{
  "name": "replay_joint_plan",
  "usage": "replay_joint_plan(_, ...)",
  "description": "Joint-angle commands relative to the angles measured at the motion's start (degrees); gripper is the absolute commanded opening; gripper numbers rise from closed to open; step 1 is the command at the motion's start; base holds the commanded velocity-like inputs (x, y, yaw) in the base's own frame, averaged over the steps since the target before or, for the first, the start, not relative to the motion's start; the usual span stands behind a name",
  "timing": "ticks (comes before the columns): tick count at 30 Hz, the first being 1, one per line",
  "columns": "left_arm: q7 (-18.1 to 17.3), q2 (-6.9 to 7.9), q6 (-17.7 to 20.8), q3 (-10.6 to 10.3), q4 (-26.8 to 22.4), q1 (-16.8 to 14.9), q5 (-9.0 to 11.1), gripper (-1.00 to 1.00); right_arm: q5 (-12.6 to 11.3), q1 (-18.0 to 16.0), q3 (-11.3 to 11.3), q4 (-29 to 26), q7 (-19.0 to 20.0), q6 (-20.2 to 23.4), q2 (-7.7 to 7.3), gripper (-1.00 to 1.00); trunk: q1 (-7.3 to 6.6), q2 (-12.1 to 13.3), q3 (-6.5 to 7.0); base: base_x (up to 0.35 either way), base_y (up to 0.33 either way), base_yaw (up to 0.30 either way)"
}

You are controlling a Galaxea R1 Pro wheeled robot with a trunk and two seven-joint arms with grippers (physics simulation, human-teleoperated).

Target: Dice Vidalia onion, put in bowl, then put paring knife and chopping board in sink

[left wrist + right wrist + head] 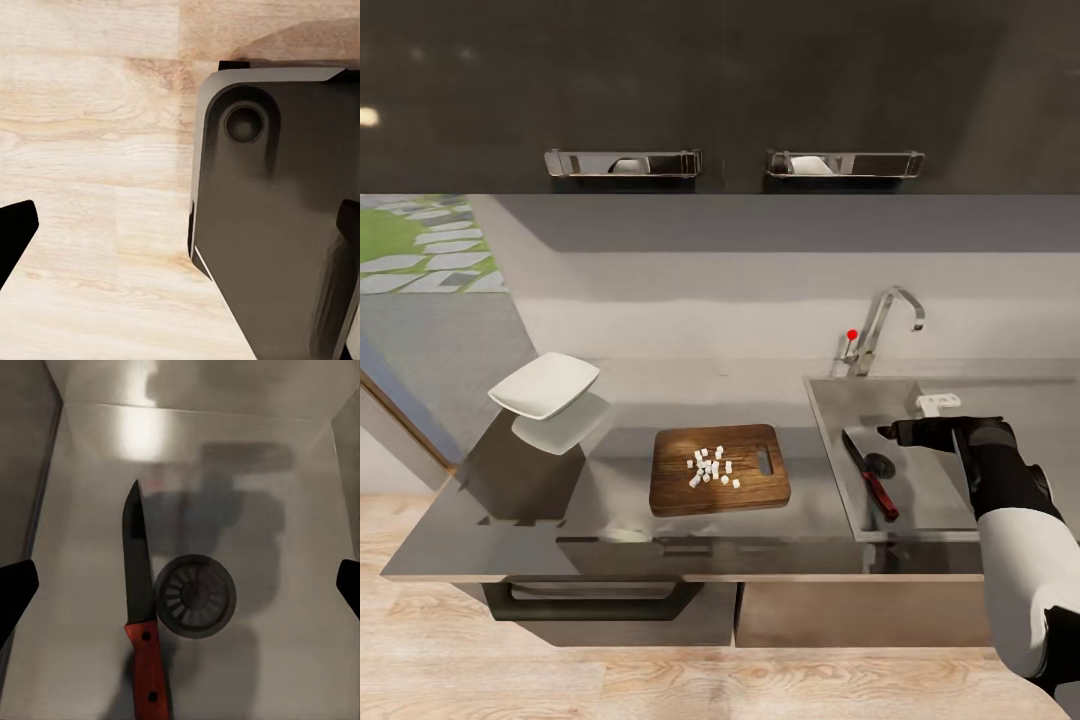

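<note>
The paring knife [872, 482] lies flat in the sink [935, 492], its red handle toward the front edge and its dark blade [136, 562] beside the round drain [195, 596]. My right gripper [895, 432] [180, 585] hovers open over the basin, above the knife and apart from it. The diced Vidalia onion [710, 467] is a cluster of small white cubes on the brown chopping board [680, 492], which lies on the countertop [610, 545] left of the sink. Further left stands the white bowl [545, 385], with nothing in it. My left gripper [180, 232] is open and holds nothing.
A chrome tap [882, 328] with a red knob [852, 334] rises behind the sink. Black upper cabinets [720, 90] hang over the worktop. In the left wrist view, pale wood floor [90, 150] lies below, beside the robot's dark base [277, 225].
</note>
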Motion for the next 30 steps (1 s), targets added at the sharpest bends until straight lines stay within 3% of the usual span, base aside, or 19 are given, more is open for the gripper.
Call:
replay_joint_plan(1, 0.0, -0.04, -0.3, -0.5, 0.2, -0.1, 0.4, 1.0, 0.6, -0.1, -0.2, -0.1, 0.5, 0.1, 0.01, 1.0, 0.03, -0.1, -0.1, -0.013, 0.0, 0.0)
replay_joint_plan(6, 0.1, -0.04, -0.3, -0.5, 0.2, -0.1, 0.4, 1.0, 0.6, -0.1, -0.3, -0.2, 0.6, 0.1, -0.19, 1.0, 0.03, -0.1, -0.1, -0.068, 0.152, 0.0)
replay_joint_plan(11, 0.1, -0.04, -0.3, -0.5, 0.2, -0.1, 0.4, 1.0, 0.5, -0.1, -0.4, -0.5, 0.8, 0.1, -1.5, 1.0, 0.03, -0.1, -0.1, -0.06, 0.268, 0.0)
replay_joint_plan(30, 0.0, -0.12, -0.3, -0.5, 0.2, -0.1, 0.4, 1.0, 0.5, -0.1, -0.4, -0.7, 0.8, 0.1, -1.65, 1.0, 0.03, -0.1, -0.1, -0.002, 0.288, 0.0)
